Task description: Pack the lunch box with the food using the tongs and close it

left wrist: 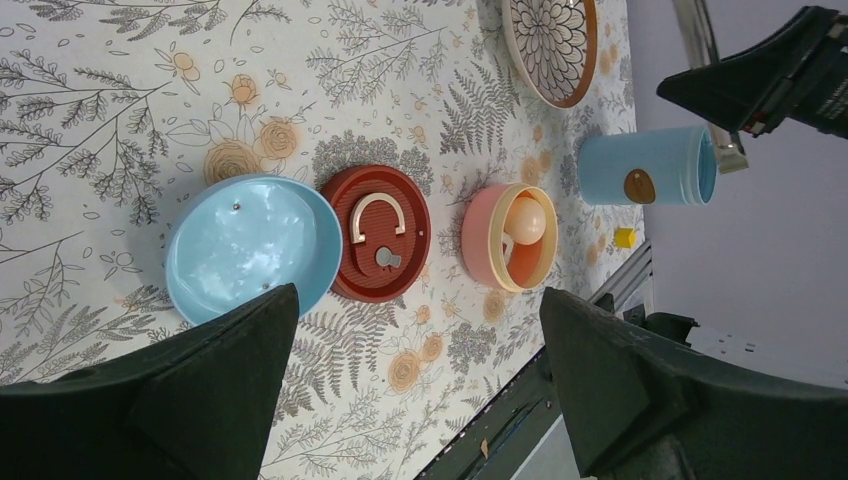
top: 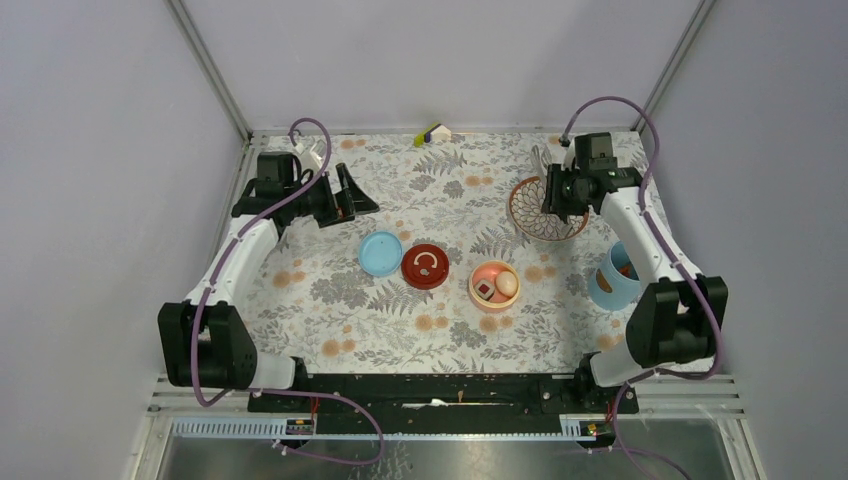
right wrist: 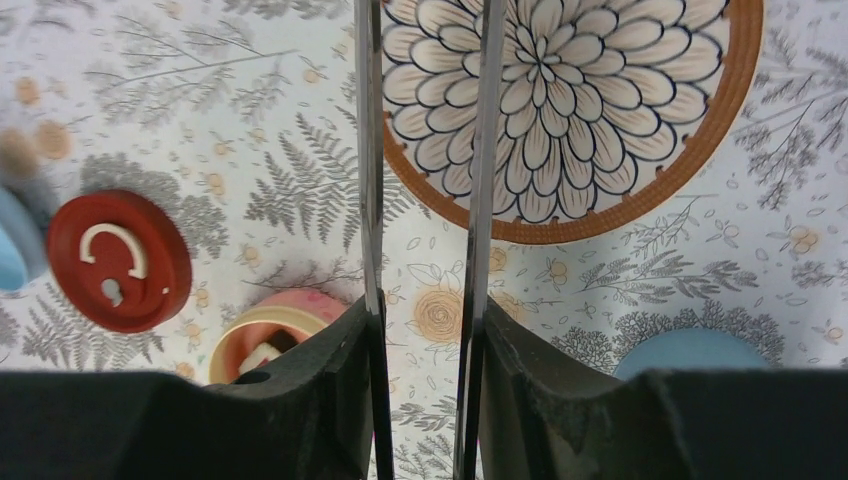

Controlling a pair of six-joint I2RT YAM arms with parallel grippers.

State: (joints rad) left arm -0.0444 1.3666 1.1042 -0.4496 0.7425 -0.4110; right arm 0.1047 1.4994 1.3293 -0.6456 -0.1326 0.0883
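The tongs (right wrist: 370, 150) are gripped in the right hand (right wrist: 425, 340). Their two thin arms are pinched part-way together between the fingers and pointed out over the patterned dish (right wrist: 600, 120). No food is seen on the part of the dish that shows.

The left hand (left wrist: 415, 310) is held wide open and empty above the left half of the desk (top: 330, 300), near the light-blue disc, presumably to leave the middle free.

The salmon-pink bowl (left wrist: 478, 235) is set at the middle of the desk, with a white egg (top: 507, 283) and a dark chunk (top: 485, 290) inside it. Beside it lie a red-brown lid (top: 425, 266) and the light-blue disc (top: 380, 253). The light-blue shell (top: 610, 285) is placed by the right arm. Closing is judged not yet begun.
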